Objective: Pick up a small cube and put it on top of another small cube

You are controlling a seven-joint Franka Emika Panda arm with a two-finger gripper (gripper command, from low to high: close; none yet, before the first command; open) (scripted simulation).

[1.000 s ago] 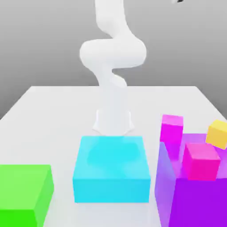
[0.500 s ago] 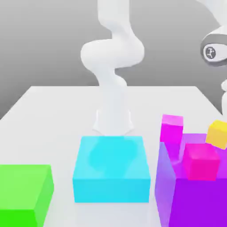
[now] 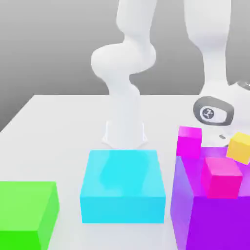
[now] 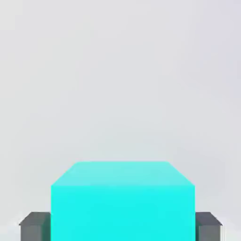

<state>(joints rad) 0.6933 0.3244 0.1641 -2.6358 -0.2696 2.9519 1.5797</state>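
Note:
In the hand view a small cyan cube (image 4: 122, 202) sits between the two dark fingers (image 4: 35, 227) of my gripper (image 4: 121, 227), which press flush against its sides; pale table lies beyond it. In the exterior view the arm's hand (image 3: 214, 113) hangs low at the right, just behind a small magenta cube (image 3: 189, 140), and its lower end is hidden by that cube and the purple block. A small pink cube (image 3: 222, 177) rests on the purple block (image 3: 215, 219). A small yellow cube (image 3: 240, 146) sits tilted at the far right.
A large cyan block (image 3: 123, 188) stands in front of the arm's base (image 3: 124, 132). A large green block (image 3: 27, 212) fills the near corner on the exterior view's left. Bare white table (image 3: 53, 127) stretches behind them.
The arm has swung down on the exterior view's right: its hand went from out of the picture, to high up, to low behind the magenta cube. The blocks have not moved.

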